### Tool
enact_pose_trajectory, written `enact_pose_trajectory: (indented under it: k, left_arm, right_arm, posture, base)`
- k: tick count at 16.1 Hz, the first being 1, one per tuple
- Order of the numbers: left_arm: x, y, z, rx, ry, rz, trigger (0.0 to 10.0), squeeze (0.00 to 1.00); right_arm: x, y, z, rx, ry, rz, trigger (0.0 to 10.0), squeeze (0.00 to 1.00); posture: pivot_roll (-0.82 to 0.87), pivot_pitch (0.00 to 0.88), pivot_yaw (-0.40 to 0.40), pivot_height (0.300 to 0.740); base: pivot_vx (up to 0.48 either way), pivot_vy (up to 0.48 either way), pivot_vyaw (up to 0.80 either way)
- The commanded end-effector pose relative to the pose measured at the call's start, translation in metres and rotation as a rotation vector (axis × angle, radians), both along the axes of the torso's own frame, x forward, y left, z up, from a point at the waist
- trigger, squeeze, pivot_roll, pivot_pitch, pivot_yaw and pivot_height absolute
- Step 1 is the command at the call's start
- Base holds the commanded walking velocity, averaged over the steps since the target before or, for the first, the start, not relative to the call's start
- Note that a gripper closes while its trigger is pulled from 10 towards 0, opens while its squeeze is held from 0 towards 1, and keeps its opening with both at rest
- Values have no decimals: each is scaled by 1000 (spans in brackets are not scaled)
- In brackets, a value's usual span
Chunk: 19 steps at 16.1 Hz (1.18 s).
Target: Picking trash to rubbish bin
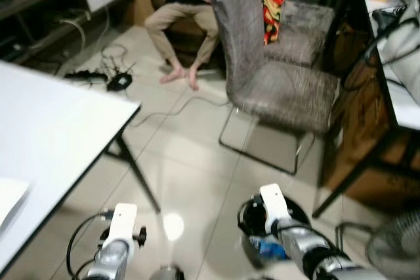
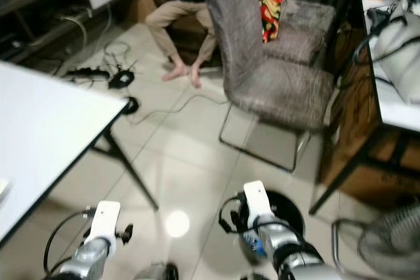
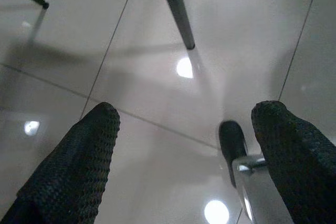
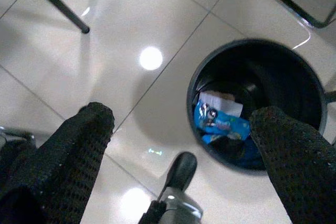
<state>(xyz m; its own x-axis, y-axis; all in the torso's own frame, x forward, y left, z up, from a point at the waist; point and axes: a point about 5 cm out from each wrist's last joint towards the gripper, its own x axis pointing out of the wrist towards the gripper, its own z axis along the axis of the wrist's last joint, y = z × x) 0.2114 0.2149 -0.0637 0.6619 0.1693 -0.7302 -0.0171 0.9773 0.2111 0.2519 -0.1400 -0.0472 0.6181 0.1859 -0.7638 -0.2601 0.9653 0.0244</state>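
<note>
A round black rubbish bin [image 4: 195, 77] stands on the tiled floor beside a dark desk leg. Inside it lie a blue wrapper [image 4: 221, 124] and a scrap of white paper [image 4: 220, 100]. My right gripper [image 4: 184, 145] hangs open above the floor at the bin's side, with nothing between its fingers [image 4: 79, 150]. In the left eye view my right arm [image 1: 289, 227] hangs in front of the bin [image 1: 298, 213], and the blue wrapper [image 1: 268, 248] shows past it. My left gripper [image 3: 184, 156] is open over bare tiles and holds nothing.
A white table [image 1: 52, 136] on black legs [image 1: 138, 175] stands on the left. A grey chair [image 1: 282, 83] stands ahead, and behind it a person [image 1: 184, 24] sits with bare feet. Cables [image 1: 118, 80] lie on the floor. A fan [image 1: 394, 247] stands low right.
</note>
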Motion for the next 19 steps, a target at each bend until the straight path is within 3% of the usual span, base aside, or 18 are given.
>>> enact_pose_trajectory:
  k: [1,17,19]
  left_arm:
    - [-3,3,-1,19,13,3,10000,0]
    - [-2,3,-1,38,18,-13,10000,0]
    - [-2,3,-1,40,20,-17,10000,0]
  right_arm:
    - [-2,2,-1,4,12,-1,10000,0]
    - [-3,2,-2,5,14,-2,10000,0]
    - [-3,2,-2,1,15,1,10000,0]
  posture:
    - [-22,49,37,740]
    - [-23,47,43,740]
    - [-23,47,43,740]
  base:
    - [-386,0,0]
    - [-329,0,0]
    - [0,0,0]
